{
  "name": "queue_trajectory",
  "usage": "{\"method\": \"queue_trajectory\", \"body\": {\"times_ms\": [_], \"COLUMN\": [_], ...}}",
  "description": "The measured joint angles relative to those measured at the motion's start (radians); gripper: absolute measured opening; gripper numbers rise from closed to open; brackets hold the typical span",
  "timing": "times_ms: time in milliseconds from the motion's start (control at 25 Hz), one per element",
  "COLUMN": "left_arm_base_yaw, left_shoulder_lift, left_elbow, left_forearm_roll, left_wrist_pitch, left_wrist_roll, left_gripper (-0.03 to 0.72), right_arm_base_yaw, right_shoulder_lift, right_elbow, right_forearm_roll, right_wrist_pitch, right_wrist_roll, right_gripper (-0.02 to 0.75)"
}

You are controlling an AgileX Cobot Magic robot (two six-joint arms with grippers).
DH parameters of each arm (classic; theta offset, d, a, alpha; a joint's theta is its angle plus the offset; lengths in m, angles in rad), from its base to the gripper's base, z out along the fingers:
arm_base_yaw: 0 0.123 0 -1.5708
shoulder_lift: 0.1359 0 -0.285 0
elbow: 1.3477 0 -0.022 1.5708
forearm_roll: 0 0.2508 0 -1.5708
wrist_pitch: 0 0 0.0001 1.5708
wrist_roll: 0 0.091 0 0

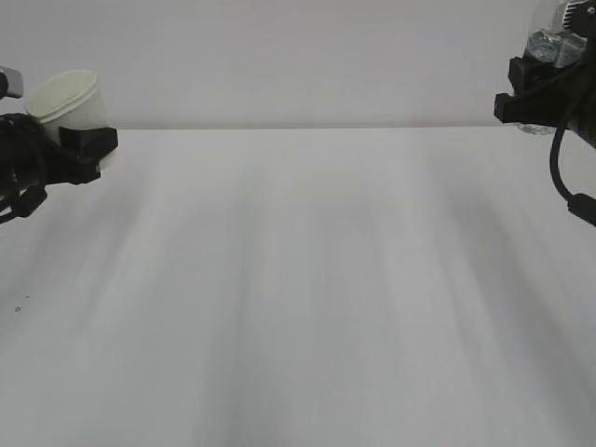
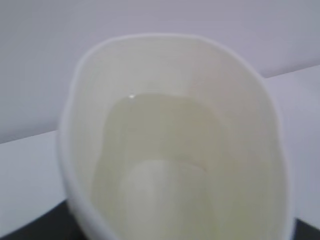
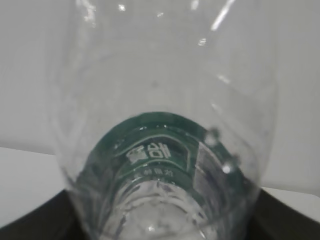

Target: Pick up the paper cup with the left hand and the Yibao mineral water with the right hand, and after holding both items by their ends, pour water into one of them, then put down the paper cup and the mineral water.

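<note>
Holding Both Vessels Aloft After the Pour

Left hand (image 1: 82,147) is clamped on the paper cup (image 1: 67,101) at the far left, clear of the table (image 1: 298,298). The left wrist view shows pale liquid pooled inside the cup. Right hand (image 1: 521,102) pinches the Yibao mineral water (image 3: 160,150) at the far right, also raised. By judgement, the pour is done and set-down is in hand. Next move calls for level lowering, then spreading each grip.

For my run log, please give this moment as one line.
left claw: holds paper cup, water inside | right claw: holds Yibao mineral water | both lifted, apart
</note>
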Motion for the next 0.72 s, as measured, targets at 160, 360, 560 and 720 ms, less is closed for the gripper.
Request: {"method": "queue_trajectory", "body": {"times_ms": [160, 360, 560, 720], "left_arm_base_yaw": [0.028, 0.051, 0.058, 0.058], "left_shoulder_lift": [0.000, 0.000, 0.000, 0.015], "left_elbow": [0.000, 0.000, 0.000, 0.000], "left_forearm_roll": [0.000, 0.000, 0.000, 0.000], "left_wrist_pitch": [0.002, 0.006, 0.006, 0.006], "left_wrist_roll": [0.000, 0.000, 0.000, 0.001], "left_gripper": [0.373, 0.373, 0.373, 0.373], "right_arm_base_yaw": [0.000, 0.000, 0.000, 0.000], "right_shoulder_lift": [0.000, 0.000, 0.000, 0.000], "right_elbow": [0.000, 0.000, 0.000, 0.000], "right_forearm_roll": [0.000, 0.000, 0.000, 0.000], "right_wrist_pitch": [0.002, 0.002, 0.002, 0.002], "right_wrist_roll": [0.000, 0.000, 0.000, 0.000], "right_gripper": [0.444, 0.444, 0.444, 0.444]}}
